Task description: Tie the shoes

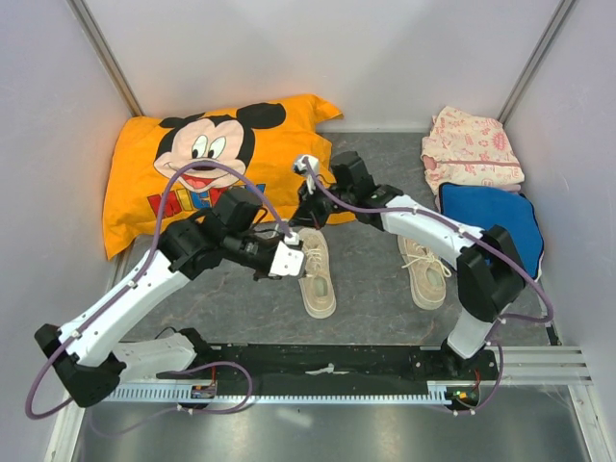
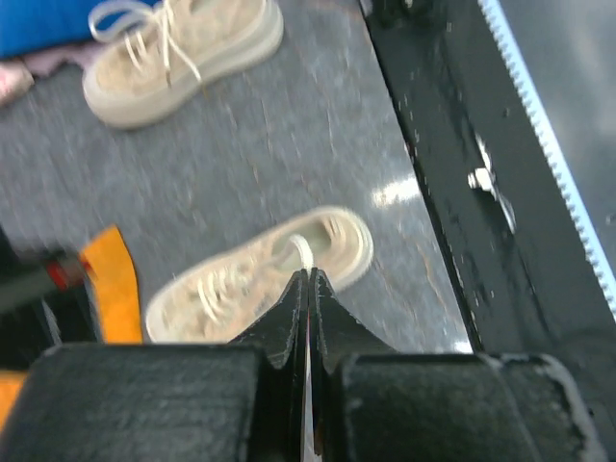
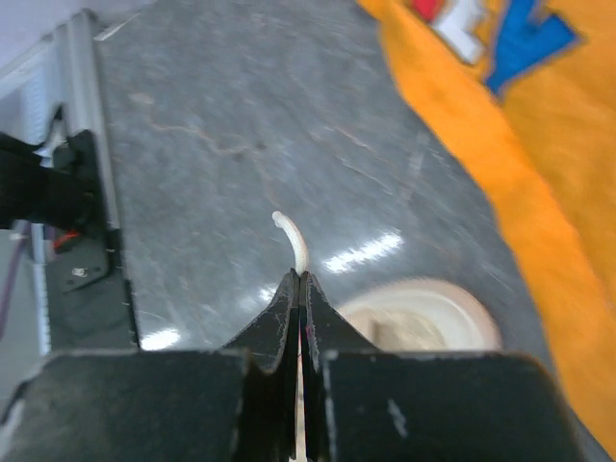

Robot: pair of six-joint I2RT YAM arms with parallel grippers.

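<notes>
**Both hands pinch a lace over one shoe**

An orange pillow [image 1: 144, 173] lies at the far left of the bench [image 1: 375, 308]. Next comes the left hand [image 2: 308, 279]. It is squeezed tight on a white lace [image 2: 304, 252], just above the first shoe [image 1: 316, 279]. The right hand [image 3: 296, 284] is squeezed tight too, on a lace end [image 3: 292, 236] that pokes out past its tips. The second shoe [image 1: 424, 272] sits apart to the right, near a blue cloth [image 1: 491, 217].

The laces look thin, soft and floppy, so I think they could slip. Grab them near the tips. The shoes look light and may slide when pulled.

The top view hides the left pinch behind the arms. Only the left wrist view shows it. Only the top view shows both arms meeting over the first shoe.
</notes>
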